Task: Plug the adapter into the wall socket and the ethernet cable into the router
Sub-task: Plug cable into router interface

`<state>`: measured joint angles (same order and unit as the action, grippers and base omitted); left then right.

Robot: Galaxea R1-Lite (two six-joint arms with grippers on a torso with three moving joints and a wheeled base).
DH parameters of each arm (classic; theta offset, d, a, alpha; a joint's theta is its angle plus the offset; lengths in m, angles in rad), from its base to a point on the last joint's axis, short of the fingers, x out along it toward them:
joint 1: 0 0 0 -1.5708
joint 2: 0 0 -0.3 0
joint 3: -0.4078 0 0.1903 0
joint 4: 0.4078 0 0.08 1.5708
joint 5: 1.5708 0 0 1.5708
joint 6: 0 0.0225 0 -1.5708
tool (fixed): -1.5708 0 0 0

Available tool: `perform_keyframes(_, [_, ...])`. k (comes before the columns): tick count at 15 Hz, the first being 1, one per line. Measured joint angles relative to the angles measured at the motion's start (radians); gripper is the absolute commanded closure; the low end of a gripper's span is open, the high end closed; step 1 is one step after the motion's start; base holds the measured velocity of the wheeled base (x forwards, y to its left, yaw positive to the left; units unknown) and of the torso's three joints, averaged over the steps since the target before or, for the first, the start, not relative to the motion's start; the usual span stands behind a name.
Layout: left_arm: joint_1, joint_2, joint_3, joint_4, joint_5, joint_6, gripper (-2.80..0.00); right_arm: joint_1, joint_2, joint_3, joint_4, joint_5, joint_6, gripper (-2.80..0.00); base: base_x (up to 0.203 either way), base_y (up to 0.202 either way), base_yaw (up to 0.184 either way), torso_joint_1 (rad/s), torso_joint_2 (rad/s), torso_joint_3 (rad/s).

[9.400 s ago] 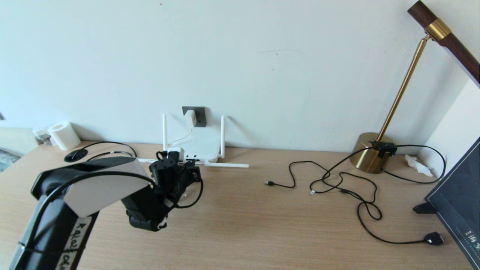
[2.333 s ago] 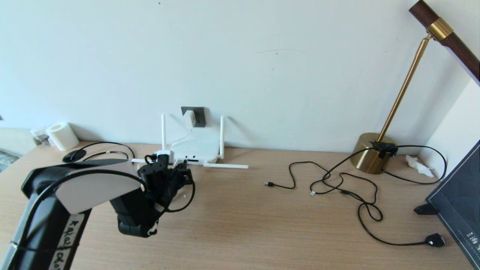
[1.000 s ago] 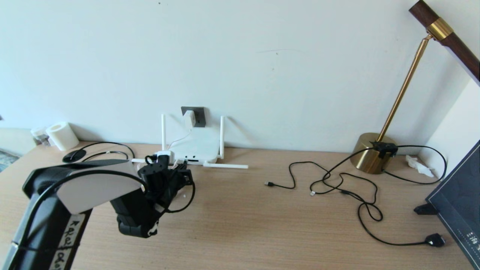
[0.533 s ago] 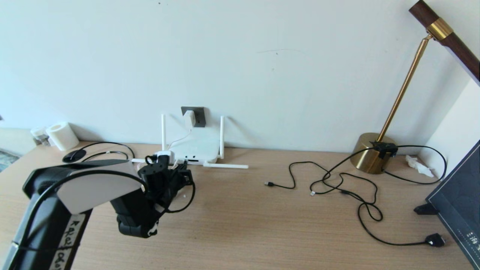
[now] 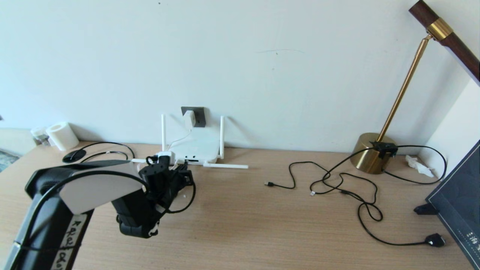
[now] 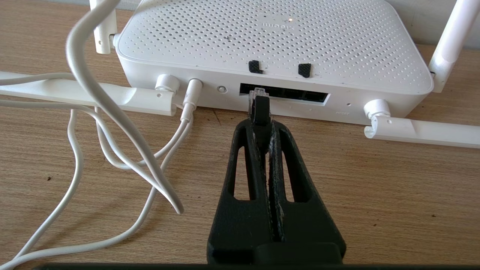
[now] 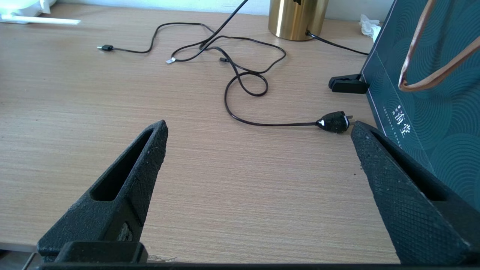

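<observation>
The white router [image 6: 277,37] lies at the back of the desk, its dark port row [image 6: 292,93] facing my left gripper [image 6: 261,125]. That gripper is shut on the black boot of the ethernet cable [image 6: 260,110]. The cable's clear plug [image 6: 259,92] sits at the mouth of the leftmost port, and how far in it reaches I cannot tell. In the head view the router [image 5: 197,148] stands below the dark wall socket [image 5: 200,115], with the white adapter [image 5: 189,118] plugged into it. The left gripper [image 5: 182,170] is just in front of the router. My right gripper [image 7: 258,125] hovers open over bare desk.
Loose white cords [image 6: 112,123] loop beside the router. Thin black cables [image 5: 337,183] sprawl across the right of the desk, ending in a black plug [image 5: 434,239]. A brass lamp base [image 5: 371,152], a dark bag [image 7: 431,93] and a paper roll [image 5: 62,135] stand at the edges.
Over the last second the left arm has barely shifted. Compared with the oldest frame, the left gripper sits a little further left and further back from the router.
</observation>
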<state>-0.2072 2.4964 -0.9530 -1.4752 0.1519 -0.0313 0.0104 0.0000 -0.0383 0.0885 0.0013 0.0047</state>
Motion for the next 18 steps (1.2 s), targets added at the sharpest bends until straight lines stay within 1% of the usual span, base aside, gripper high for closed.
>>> perform_keyframes(18, [0.007,0.008,-0.015,-0.001,-0.002,-0.003,0.0,0.0,0.0,0.0,0.0,0.0,0.0,-2.8,0.0,0.0,0.0,0.0,0.0,0.0])
